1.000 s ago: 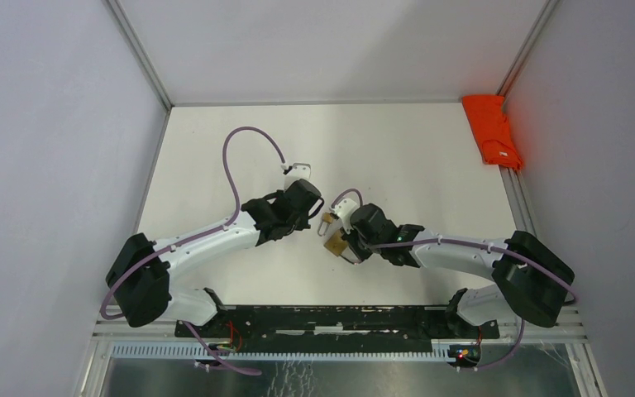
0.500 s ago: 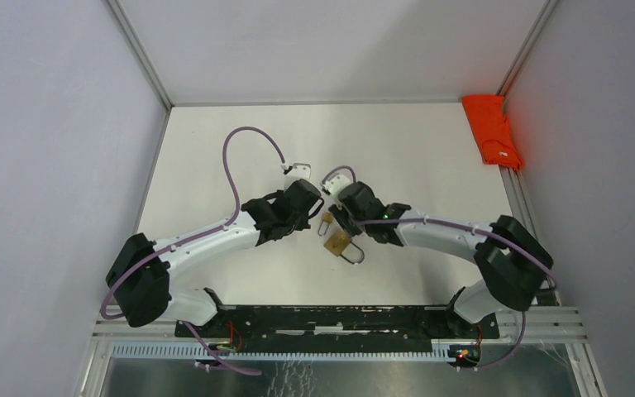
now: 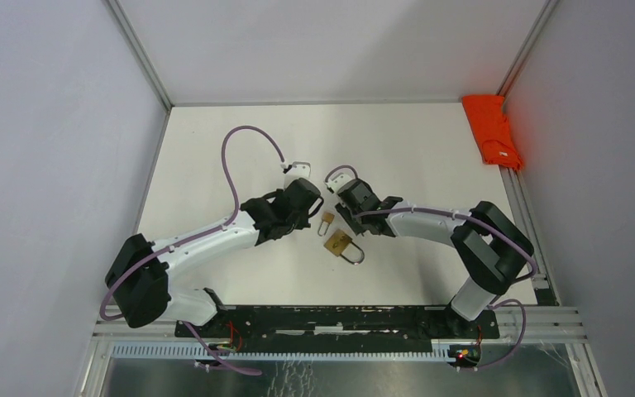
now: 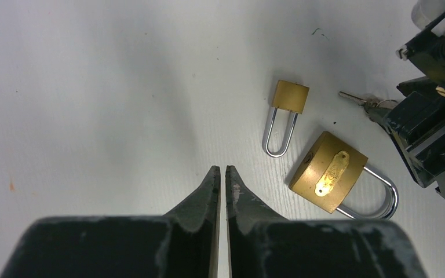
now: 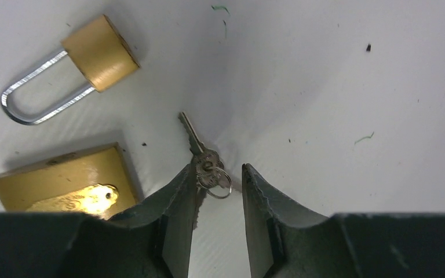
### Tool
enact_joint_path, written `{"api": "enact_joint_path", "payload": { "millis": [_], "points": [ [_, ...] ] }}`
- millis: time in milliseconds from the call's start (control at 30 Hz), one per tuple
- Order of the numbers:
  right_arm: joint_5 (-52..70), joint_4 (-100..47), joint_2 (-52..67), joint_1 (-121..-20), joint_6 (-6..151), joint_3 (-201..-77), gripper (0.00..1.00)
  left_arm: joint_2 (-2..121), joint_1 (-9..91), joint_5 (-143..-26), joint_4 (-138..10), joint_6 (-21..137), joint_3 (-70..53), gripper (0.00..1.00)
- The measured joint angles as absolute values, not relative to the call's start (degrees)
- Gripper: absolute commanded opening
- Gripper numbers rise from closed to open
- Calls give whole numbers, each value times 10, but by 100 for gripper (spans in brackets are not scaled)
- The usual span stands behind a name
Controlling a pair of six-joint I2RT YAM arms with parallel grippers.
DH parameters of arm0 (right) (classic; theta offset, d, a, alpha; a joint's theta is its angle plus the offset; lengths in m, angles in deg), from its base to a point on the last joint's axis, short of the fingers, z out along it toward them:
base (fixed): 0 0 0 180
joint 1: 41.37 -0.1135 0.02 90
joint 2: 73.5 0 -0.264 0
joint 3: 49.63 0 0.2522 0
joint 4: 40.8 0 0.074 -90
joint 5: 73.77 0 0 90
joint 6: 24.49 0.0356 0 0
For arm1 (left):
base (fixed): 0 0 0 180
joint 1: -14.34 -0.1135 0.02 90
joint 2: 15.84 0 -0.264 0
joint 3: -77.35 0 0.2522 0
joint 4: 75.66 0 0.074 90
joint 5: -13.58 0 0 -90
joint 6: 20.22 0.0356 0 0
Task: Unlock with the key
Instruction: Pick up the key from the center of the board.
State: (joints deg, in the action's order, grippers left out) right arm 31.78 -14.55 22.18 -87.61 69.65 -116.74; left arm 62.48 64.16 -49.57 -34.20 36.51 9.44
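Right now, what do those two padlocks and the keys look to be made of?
Large padlock: likely brass body, yellow satin sheen; shackle looks polished steel, mirror-bright. Small padlock: same look, duller gold body. Keys: silvery metal, perhaps nickel-plated.

**Left jaws above a white tabletop (image 4: 92,87), with a small padlock (image 4: 290,97), a large padlock (image 4: 328,172) and a key (image 4: 353,98) beyond.**

The jaws sit at bottom centre, tips nearly together with a thin slit between them, holding nothing. The small brass padlock lies flat, its shackle pointing toward the jaws. The large one lies just beside it, not touching. The key's ring end meets the black right arm (image 4: 426,136) at the right edge.
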Motion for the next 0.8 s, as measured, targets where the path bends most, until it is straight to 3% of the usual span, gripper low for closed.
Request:
{"api": "enact_joint_path", "payload": {
  "millis": [100, 167, 367, 800],
  "points": [
    [318, -145, 217, -867, 696, -1153, 39, 625, 642, -496, -342, 365, 90, 11],
    [317, -147, 217, -862, 697, -1146, 32, 627, 641, -497, -342, 365, 85, 11],
    [301, -158, 209, -852, 695, -1131, 1, 630, 639, -500, -342, 365, 82, 11],
    [276, -140, 202, -839, 695, -1156, 0, 632, 639, -501, -342, 365, 81, 10]
  ]
}}
